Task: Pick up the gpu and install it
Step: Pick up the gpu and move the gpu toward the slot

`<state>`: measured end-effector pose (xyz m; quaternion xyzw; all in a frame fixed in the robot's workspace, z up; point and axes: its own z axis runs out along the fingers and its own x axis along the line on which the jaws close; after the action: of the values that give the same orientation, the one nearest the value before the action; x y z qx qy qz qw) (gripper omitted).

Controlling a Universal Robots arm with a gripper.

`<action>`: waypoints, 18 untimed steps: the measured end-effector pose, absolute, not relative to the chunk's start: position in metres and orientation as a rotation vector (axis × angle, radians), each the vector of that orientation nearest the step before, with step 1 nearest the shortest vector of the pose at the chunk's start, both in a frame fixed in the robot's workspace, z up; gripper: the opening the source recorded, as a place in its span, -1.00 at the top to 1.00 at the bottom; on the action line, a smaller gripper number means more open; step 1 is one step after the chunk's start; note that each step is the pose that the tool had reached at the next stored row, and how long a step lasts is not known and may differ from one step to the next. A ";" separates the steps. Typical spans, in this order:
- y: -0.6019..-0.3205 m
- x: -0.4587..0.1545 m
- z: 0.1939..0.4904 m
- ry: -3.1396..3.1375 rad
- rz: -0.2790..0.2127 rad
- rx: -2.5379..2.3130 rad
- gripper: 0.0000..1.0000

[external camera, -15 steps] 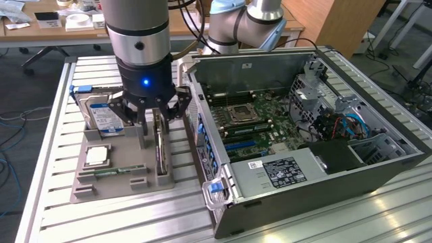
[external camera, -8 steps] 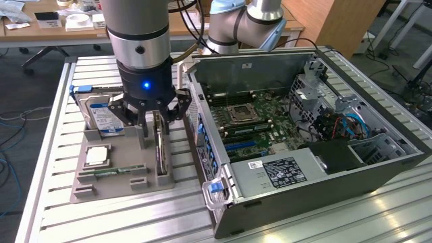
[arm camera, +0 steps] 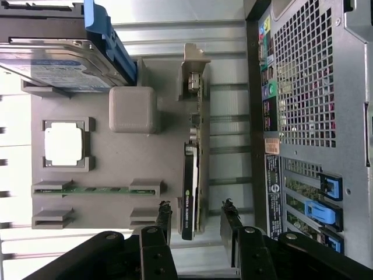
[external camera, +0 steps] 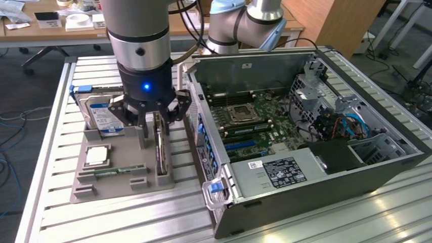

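One gripper (external camera: 157,124) (arm camera: 197,213) hangs on the one working arm in the exterior view's left half, its two black fingers (arm camera: 165,221) spread moderately apart and holding nothing. They straddle the end of the one gpu (external camera: 161,152) (arm camera: 191,175), with a clear gap on each side. The gpu is a thin black card with a silver metal bracket at its far end. It stands on edge in a slot of the one grey matte plastic tray (external camera: 118,188) (arm camera: 111,169), on the tray's side nearest the computer case (external camera: 324,187) (arm camera: 303,87). The tray also holds one silver hard drive (external camera: 101,116) (arm camera: 55,61) with a blue-white label and a blue plastic bracket, upright at the tray's far end. With it are one square metal-topped processor (external camera: 98,154) (arm camera: 64,144) in a raised frame and one slim green memory stick (external camera: 111,171) (arm camera: 96,189) standing on edge. There is also one rounded grey block (arm camera: 133,109). The single case is a dark metal box lying open on the exterior view's right, its green board exposed and its back panel perforated. Everything rests on one ribbed aluminium table (external camera: 121,223). A second arm (external camera: 246,23) bends at the upper middle of the exterior view
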<state>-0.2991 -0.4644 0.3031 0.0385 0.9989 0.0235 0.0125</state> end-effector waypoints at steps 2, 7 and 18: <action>-0.464 -0.299 0.301 3.113 0.074 0.120 0.05; -0.464 -0.299 0.300 3.114 0.073 0.120 0.05; -0.464 -0.299 0.292 3.113 0.074 0.120 0.05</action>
<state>-0.2990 -0.4644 0.2923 0.0385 0.9989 0.0236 0.0125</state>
